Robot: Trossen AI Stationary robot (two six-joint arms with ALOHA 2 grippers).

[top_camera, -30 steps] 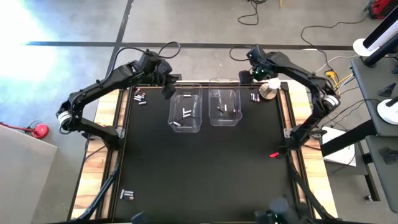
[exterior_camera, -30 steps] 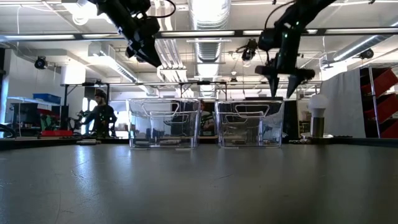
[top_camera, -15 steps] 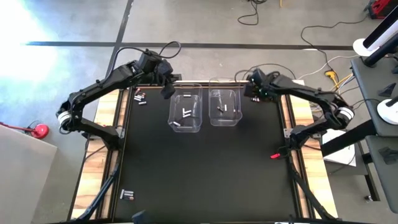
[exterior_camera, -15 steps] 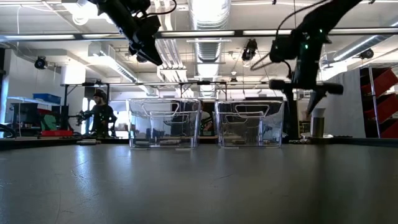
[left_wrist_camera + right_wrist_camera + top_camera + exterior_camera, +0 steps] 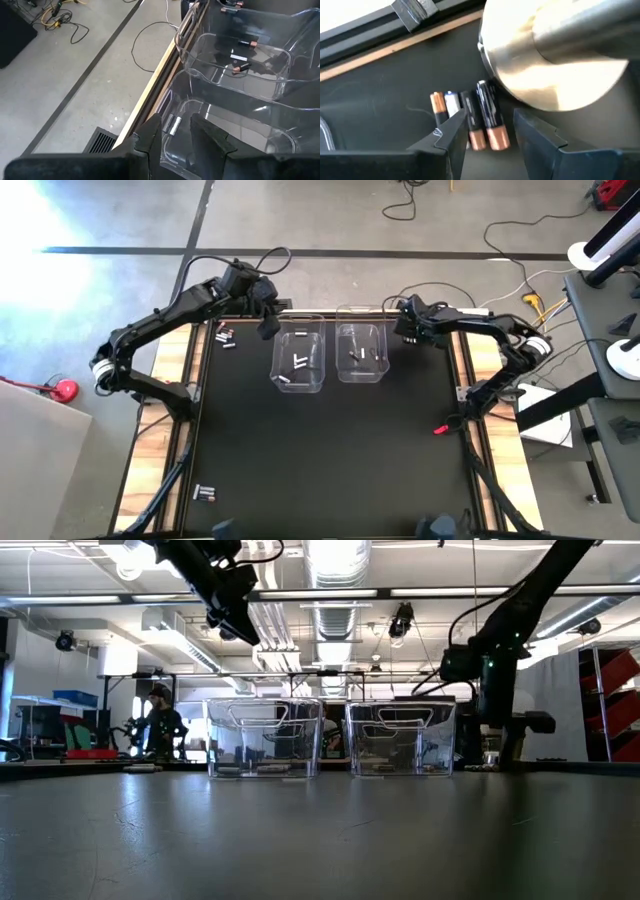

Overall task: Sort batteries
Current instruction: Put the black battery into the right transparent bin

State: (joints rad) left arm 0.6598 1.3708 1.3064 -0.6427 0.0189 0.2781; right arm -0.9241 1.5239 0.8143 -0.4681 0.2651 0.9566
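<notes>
My left gripper [image 5: 268, 326] hangs high over the far left corner of the left clear bin [image 5: 300, 362], open and empty. That bin holds white batteries; the right bin [image 5: 360, 352] holds dark ones with copper ends [image 5: 240, 67]. My right gripper [image 5: 490, 135] is low at the table's far right, open. Its fingers stand on either side of two dark, copper-ended batteries [image 5: 489, 116] that lie flat in a row of several. Whether they touch the batteries, I cannot tell. My left gripper has nothing between its two fingertips, coming slanting down from the table's left. The white battery seen past them lies on the left bin's floor.
A shiny round metal object [image 5: 555, 60] stands right beside the right pile. More batteries lie at the far left [image 5: 225, 337] and near left [image 5: 204, 494] of the black mat. A small red thing [image 5: 440, 429] lies by the mat's right edge.
My right gripper has sunk from high beside the right bin down to the battery pile at the table's far right, rolling its wrist as it went.
</notes>
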